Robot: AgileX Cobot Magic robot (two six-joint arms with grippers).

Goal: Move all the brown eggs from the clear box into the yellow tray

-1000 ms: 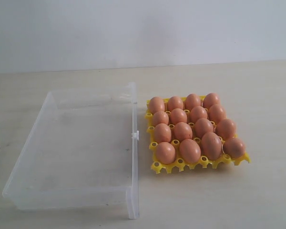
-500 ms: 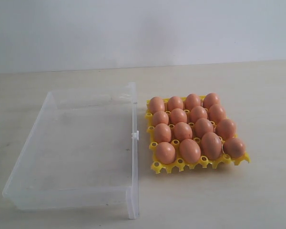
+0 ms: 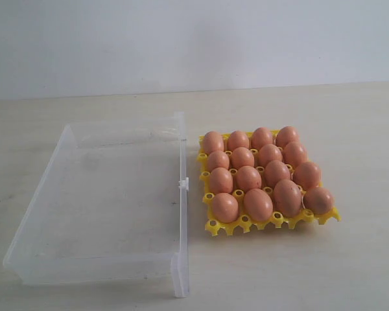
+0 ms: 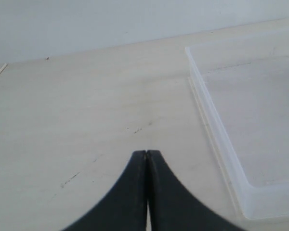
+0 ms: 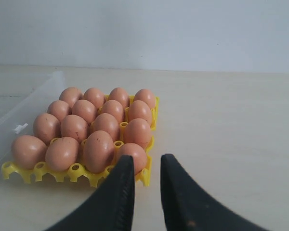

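Status: task looks done. The clear box [image 3: 110,194], left-centre of ext view, has nothing in it: see-through floor, no egg visible, clasp tab [image 3: 183,184] on the side facing the tray. All brown eggs [image 3: 248,177] sit in the yellow tray [image 3: 228,227], right of centre, just beside the box's right wall; can't tell if they touch. I count 16 in a 4x4 grid, every cup filled, one egg per cup. None loose on the desk [image 3: 298,272].

Pincers: neither arm shows in ext view.
- L pincer [image 4: 147,159]: tips pressed together, nothing between them, over bare desk w/ a corner of the box near.
- R pincer [image 5: 147,160]: fingers slightly apart, gap vacant, no egg clamped. It points at the tray's edge, near the corner egg [image 5: 133,155] but apart from it.

Left to do: nothing on eggs, as far as the pics show. The box is transparent, so an orange-brown egg would stand out; I'm confident none is left in it.

My call: approx. 100% complete, only parking the arms is open. Risk: if R goes fwd it could nudge the corner egg or tray rim, so I'd back straight out.
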